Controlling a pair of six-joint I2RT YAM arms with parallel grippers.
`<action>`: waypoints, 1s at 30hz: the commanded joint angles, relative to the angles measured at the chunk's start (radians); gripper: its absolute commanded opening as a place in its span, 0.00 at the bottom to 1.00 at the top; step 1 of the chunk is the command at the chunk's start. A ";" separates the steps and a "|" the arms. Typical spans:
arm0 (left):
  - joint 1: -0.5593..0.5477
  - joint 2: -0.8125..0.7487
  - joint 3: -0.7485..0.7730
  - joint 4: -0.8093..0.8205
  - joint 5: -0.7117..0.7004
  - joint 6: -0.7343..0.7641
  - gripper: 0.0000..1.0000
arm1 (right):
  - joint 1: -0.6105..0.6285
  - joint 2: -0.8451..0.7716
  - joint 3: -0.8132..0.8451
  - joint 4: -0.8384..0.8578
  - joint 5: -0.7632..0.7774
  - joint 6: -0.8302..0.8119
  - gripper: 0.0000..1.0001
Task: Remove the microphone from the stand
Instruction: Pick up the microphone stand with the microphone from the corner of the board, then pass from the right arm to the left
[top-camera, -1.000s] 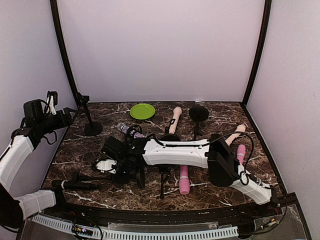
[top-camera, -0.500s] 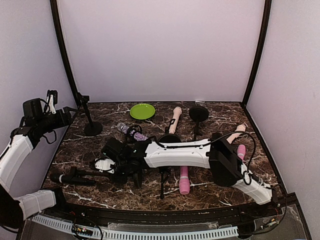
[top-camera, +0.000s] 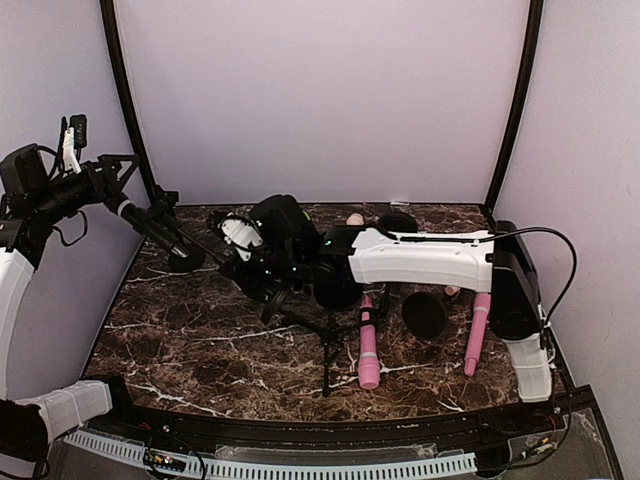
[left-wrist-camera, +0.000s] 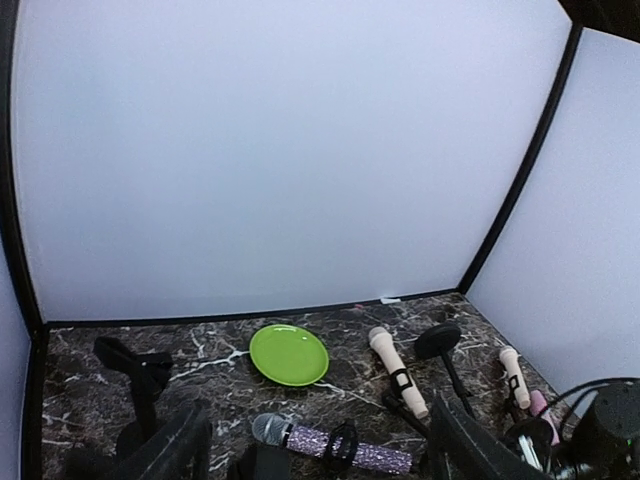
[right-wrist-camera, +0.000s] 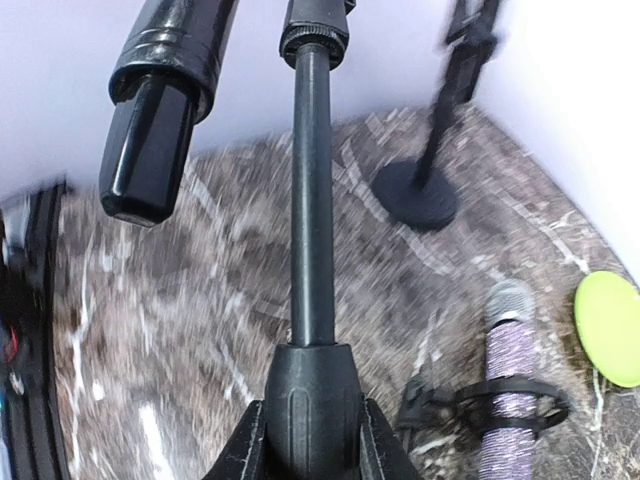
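The top of the right wrist view cuts off the clip where the black microphone (right-wrist-camera: 160, 90) meets the stand (right-wrist-camera: 312, 200), so it cannot be told whether the two are joined. The tabletop (right-wrist-camera: 180, 330) beneath them is smeared with blur. From above, the right arm's wrist hides the lower part of the stand, and the left pincer (top-camera: 118, 172) is small and dark against the wall.

The right pincer (right-wrist-camera: 312, 425) is clamped on the thick collar of the stand's pole, a finger (right-wrist-camera: 245, 445) on each side, holding it clear of the tabletop. The black microphone hangs just beside the pole, tilted, over the far left corner and just below the left pincer. The left pincer gapes wide with nothing between its fingers (left-wrist-camera: 180, 445). Past them lie a purple microphone (left-wrist-camera: 335, 447) and a green plate (left-wrist-camera: 289, 354).
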 joint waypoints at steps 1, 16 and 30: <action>0.003 -0.010 0.053 0.028 0.244 -0.023 0.76 | -0.083 -0.137 -0.086 0.283 -0.023 0.193 0.00; -0.446 0.072 -0.164 0.196 0.162 0.043 0.70 | -0.250 -0.416 -0.455 0.653 -0.140 0.358 0.00; -0.799 0.273 -0.284 0.722 0.062 -0.142 0.69 | -0.254 -0.510 -0.647 1.134 -0.357 0.513 0.00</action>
